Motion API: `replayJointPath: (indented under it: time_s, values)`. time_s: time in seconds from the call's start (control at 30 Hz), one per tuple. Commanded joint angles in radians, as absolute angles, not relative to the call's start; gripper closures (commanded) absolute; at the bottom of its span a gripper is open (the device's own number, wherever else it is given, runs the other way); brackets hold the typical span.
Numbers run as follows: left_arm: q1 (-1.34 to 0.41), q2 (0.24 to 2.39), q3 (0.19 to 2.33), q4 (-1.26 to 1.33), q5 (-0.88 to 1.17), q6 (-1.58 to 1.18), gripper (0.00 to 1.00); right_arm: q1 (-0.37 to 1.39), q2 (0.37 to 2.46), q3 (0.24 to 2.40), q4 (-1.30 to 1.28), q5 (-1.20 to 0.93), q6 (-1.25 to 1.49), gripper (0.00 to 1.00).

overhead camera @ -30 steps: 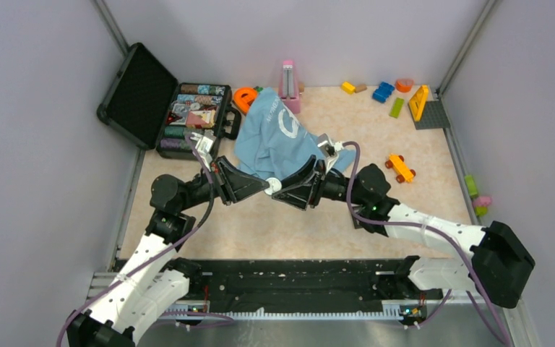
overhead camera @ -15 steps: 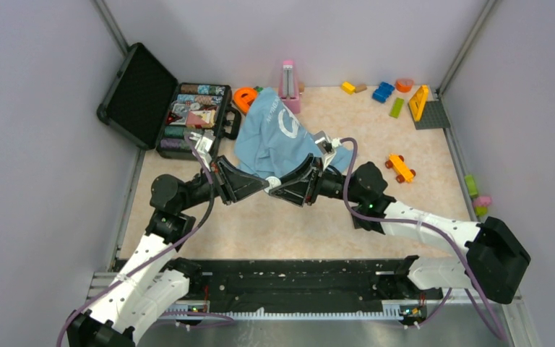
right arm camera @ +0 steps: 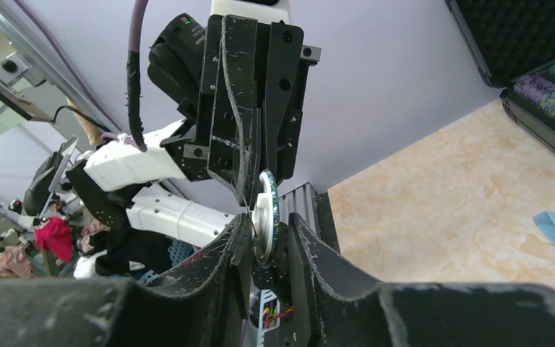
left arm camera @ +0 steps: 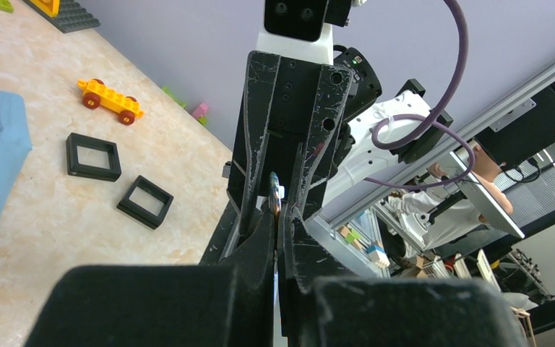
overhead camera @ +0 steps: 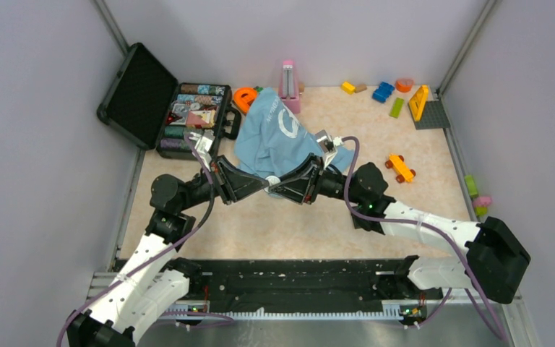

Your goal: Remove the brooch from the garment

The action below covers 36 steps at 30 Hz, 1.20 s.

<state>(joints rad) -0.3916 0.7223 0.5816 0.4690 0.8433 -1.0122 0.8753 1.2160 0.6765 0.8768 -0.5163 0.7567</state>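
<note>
Off the garment (overhead camera: 271, 137), raised over the bench (overhead camera: 318, 217): brooch (right arm camera: 266, 217), round, pale face, teal rim; left hand (left arm camera: 275, 217) pressed together, pinching its rim; right hand (right arm camera: 269, 220) close on either side, contact cannot be told; garment crumpled just behind both hands.

Beige marbled tabletop (overhead camera: 296, 231); lilac walls (overhead camera: 36, 144) on 3 sides.
</note>
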Motion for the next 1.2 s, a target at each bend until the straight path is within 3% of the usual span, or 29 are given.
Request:
replayJointPath:
  time_s: [0.0, 0.77, 1.17]
  values:
    - [-0.396, 0.698, 0.591, 0.502, 0.874, -0.997, 1.0, 0.881, 1.208, 0.702, 0.926, -0.452, 0.764, 0.75]
    - [-0.397, 0.663, 0.574, 0.518, 0.874, -0.963, 1.0, 0.881, 1.206, 0.67, 0.943, -0.37, 0.827, 0.93]
    - [-0.397, 0.641, 0.566, 0.52, 0.868, -0.939, 1.0, 0.881, 1.198, 0.66, 0.883, -0.277, 0.828, 0.93]
